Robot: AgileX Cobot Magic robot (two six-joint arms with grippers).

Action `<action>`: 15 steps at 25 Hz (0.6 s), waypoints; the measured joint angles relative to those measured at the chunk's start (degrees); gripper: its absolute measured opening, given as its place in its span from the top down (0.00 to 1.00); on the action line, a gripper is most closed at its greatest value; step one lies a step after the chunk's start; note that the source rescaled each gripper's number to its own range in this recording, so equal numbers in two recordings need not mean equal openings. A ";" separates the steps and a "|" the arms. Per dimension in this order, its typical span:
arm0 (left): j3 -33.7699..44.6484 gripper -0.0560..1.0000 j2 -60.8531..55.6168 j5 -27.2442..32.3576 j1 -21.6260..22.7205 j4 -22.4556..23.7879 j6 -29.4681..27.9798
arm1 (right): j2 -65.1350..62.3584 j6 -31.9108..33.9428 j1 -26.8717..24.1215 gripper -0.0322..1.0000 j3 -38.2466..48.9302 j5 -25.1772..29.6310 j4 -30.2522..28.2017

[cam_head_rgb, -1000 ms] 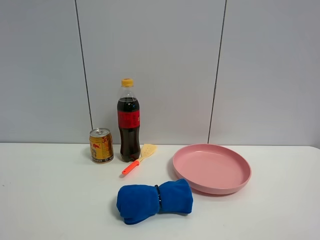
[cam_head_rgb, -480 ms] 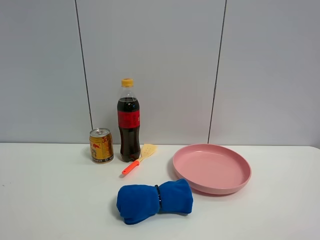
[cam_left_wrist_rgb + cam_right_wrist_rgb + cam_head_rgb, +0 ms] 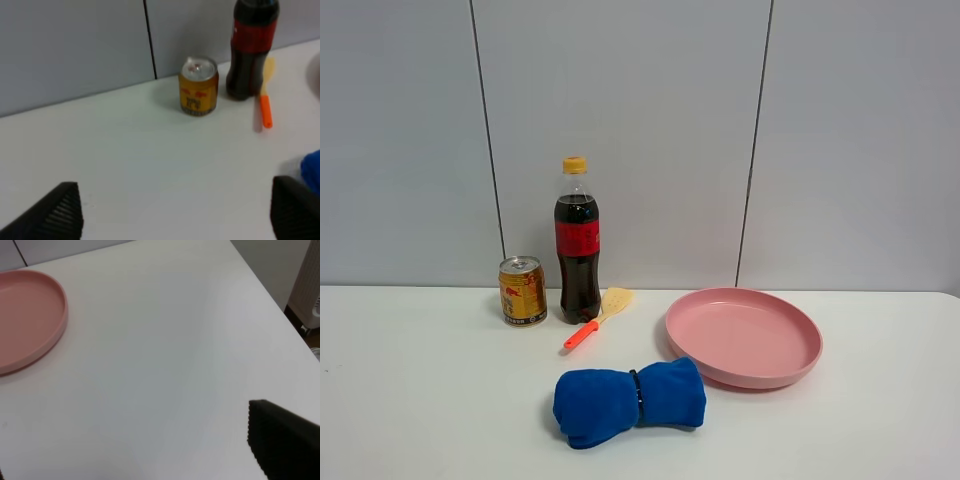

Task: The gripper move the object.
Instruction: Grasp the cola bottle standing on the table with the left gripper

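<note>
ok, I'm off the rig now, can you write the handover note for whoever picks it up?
Left gripper: open, empty, high over the table, facing the cola bottle.
Right gripper: looks open, empty, off to the side of the pink plate.
Bottle: upright by the back wall, gold can on one side, spatula at its base on the other. Neither arm shows in the high view.
Done: nothing, bottle untouched.
Left: reach, grip and move the bottle; the left arm looks better placed.

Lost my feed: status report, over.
Left gripper open, empty. Right fingers partly seen, open. Bottle upright, untouched. Can and spatula flank it closely.
</note>
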 joint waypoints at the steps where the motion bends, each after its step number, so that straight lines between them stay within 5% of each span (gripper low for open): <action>1: 0.00 0.45 2.96 -1.68 -0.87 -0.74 1.09 | 0.00 0.00 0.00 0.00 0.00 0.00 0.00; 15: -3.42 0.45 36.44 -31.84 -23.86 -2.16 4.53 | 0.00 0.00 0.00 0.00 0.00 0.00 0.00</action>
